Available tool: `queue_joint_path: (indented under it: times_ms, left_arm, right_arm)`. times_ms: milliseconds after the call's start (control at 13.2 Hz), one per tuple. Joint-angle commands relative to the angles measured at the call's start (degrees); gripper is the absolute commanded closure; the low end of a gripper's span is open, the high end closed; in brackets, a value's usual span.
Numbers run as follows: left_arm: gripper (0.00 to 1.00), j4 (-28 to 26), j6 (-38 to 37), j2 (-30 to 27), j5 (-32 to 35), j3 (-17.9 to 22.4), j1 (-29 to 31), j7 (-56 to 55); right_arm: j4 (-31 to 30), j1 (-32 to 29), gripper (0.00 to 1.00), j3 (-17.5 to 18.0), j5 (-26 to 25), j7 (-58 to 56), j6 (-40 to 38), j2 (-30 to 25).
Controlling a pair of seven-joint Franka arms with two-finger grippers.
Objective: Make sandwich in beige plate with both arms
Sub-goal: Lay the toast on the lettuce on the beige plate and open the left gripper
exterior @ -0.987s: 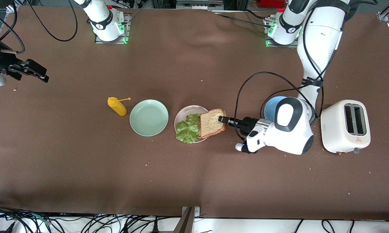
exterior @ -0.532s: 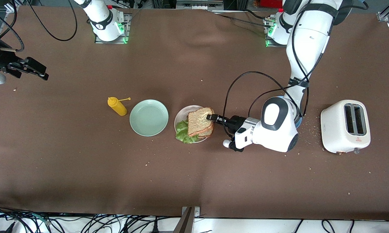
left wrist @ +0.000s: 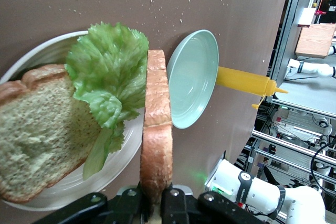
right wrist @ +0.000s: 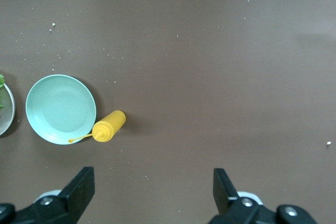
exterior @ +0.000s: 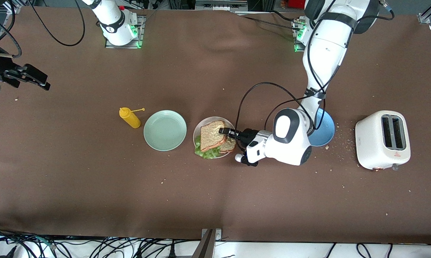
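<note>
The beige plate (exterior: 196,133) holds a brown bread slice (exterior: 230,145) and a ruffled green lettuce leaf (exterior: 207,153). My left gripper (exterior: 223,132) is shut on the edge of a second bread slice (exterior: 211,135), which hangs tilted over the lettuce and the lower slice. In the left wrist view the held slice (left wrist: 156,129) shows edge-on between the fingers of the left gripper (left wrist: 156,195), with the lettuce (left wrist: 107,77), the lower slice (left wrist: 42,129) and the plate rim (left wrist: 122,157) beneath it. My right gripper (exterior: 32,77) (right wrist: 152,187) waits open and empty over the right arm's end of the table.
A mint green plate (exterior: 165,129) (left wrist: 191,77) (right wrist: 60,108) lies beside the beige plate, with a yellow squeeze bottle (exterior: 130,117) (right wrist: 108,126) beside it. A blue plate (exterior: 324,127) lies partly under the left arm. A white toaster (exterior: 383,139) stands at the left arm's end. Crumbs dot the cloth.
My left arm has carried the held bread slice toward the right arm's end, from the plate's edge to over the lettuce and lower slice. More of the blue plate has come into sight.
</note>
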Motion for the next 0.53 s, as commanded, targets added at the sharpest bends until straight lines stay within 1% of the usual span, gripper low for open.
queue_joint_path:
  times_ms: [0, 152, 228, 304, 456]
  left_arm:
    - [0.84, 0.59, 0.60, 1.54, -2.46, 0.85, -0.34, 1.53]
    - [0.21, 0.42, 0.68, 1.81, -2.37, 1.03, -0.08, 1.18]
    - [0.09, 0.42, 0.60, 1.72, -1.94, 1.38, 0.53, 0.48]
    - [0.05, 0.42, 0.60, 1.55, -1.59, 1.73, 1.50, 0.30]
    - [0.04, 0.51, 0.07, 0.93, -1.32, 2.26, 4.39, -2.23]
  right_arm:
    - [2.76, 0.09, 0.00, -0.15, 1.11, 0.40, -1.23, 1.81]
    - [2.76, 0.09, 0.00, -0.15, 1.02, 0.14, -1.76, 1.73]
    - [2.85, 0.09, 0.00, -0.15, 0.94, -0.04, -3.25, 1.55]
    - [2.85, 0.09, 0.00, -0.15, 0.94, -0.04, -4.30, 1.55]
    - [2.85, 0.09, 0.00, -0.15, 0.94, 0.31, -4.67, 1.55]
